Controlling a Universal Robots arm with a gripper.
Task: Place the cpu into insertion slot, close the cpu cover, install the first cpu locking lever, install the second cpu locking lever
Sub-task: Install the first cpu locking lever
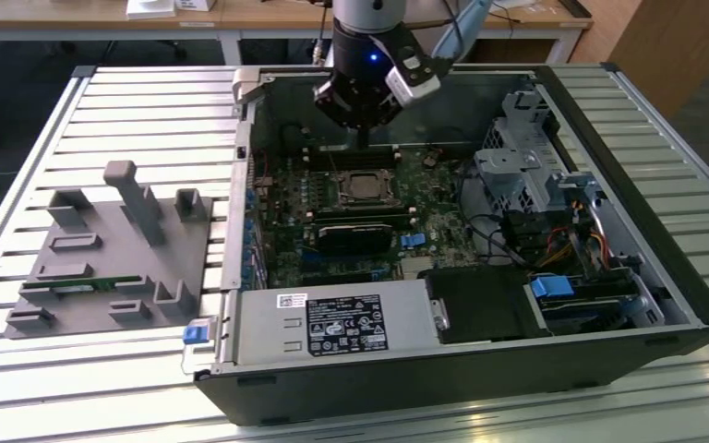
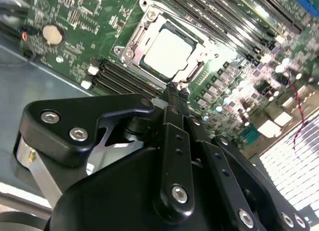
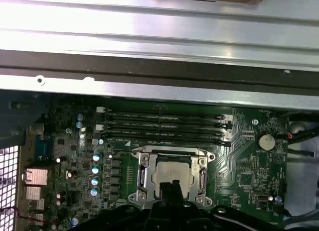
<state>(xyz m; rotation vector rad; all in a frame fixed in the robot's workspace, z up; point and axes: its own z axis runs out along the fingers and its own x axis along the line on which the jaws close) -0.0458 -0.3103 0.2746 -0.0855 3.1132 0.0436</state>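
Slatted table [image 1: 145, 92], open PC case [image 1: 453, 378]. Chip [image 3: 169, 172] sits in socket [image 2: 143, 66], frame [image 3: 143, 167] around it; 1 edge hidden behind gripper [image 3: 172, 187] in the first wrist view. Gripper pinched closed, empty, 12 o'clock of chip in the exterior view.

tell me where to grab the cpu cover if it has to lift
Likely its thin outer rim on the side nearest the end effector, approached from above. The cpu cover lies flat as a frame around the cpu, its middle cut out, so only an edge gives a pinch.
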